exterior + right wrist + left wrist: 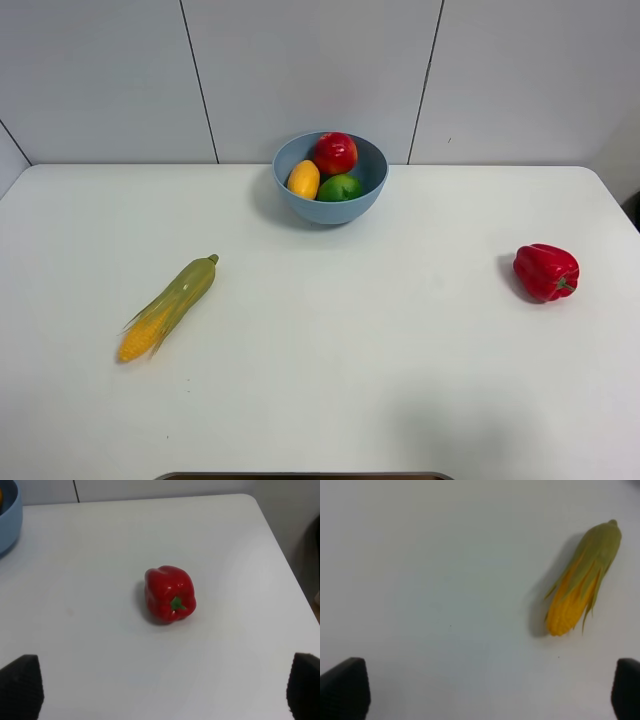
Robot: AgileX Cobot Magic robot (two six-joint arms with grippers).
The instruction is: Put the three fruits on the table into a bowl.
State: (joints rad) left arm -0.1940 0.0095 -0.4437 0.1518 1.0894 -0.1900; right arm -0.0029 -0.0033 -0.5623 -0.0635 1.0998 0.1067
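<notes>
Apple (335, 152), mango (303, 179), lime (340, 188) inside blue bowl (368, 170) near surface (330, 340) back edge. Left claw (490, 692), right claw (165, 690) spread, empty.

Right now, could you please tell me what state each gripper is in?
Left gripper: open, holding nothing, above the table near the corn cob.
Right gripper: open, holding nothing, with the bell pepper ahead.

lime (341, 188), mango (303, 179), apple (335, 153) sit in blue bowl (330, 210).
</notes>
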